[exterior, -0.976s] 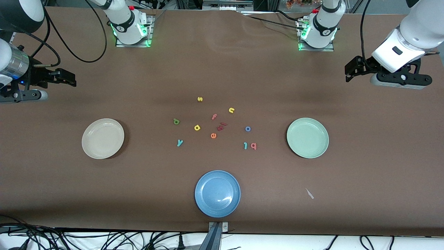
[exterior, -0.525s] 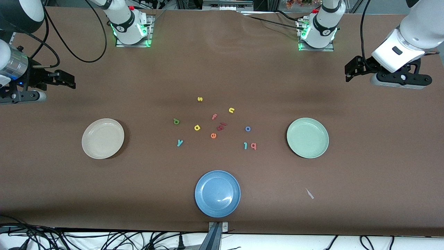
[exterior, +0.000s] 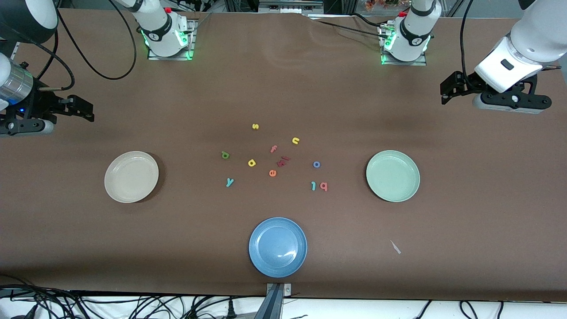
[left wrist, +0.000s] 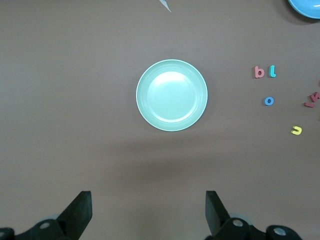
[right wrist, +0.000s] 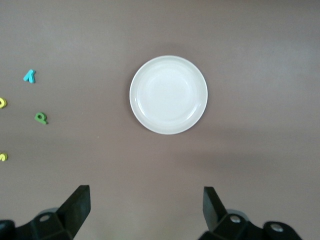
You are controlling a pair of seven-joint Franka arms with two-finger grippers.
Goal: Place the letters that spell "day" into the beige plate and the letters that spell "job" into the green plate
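Since a second ago only my right gripper (exterior: 82, 108) has shifted, sliding a little toward the front camera; my left gripper (exterior: 447, 88) waits over the table at the left arm's end. Both stand with fingers wide apart and nothing between them, as each wrist view shows. Stock on the table: beige plate (exterior: 131, 177) toward the right arm's end, bare; green plate (exterior: 393, 175) toward the left arm's end, bare; blue plate (exterior: 277, 247) nearest the front camera, not wanted. Letters for "day", all loose between the two plates: green looped letter (exterior: 225, 155), yellow looped letter (exterior: 251, 163), teal "y" (exterior: 229, 181). Letters for "job": blue "o" (exterior: 316, 164), teal "j" (exterior: 313, 186) just beside the salmon "b" (exterior: 324, 186), nearly touching. Surplus: yellow "s" (exterior: 255, 126), yellow "n" (exterior: 296, 141), salmon "f" (exterior: 273, 149), orange "e" (exterior: 272, 173). Handling, as I judge it: foam, very light, soft, flat, not fragile, liable to skid or tip if nudged. I would pinch each across its outer edges from straight above, and mind the "j" and "b", which offer little room for a finger between them.
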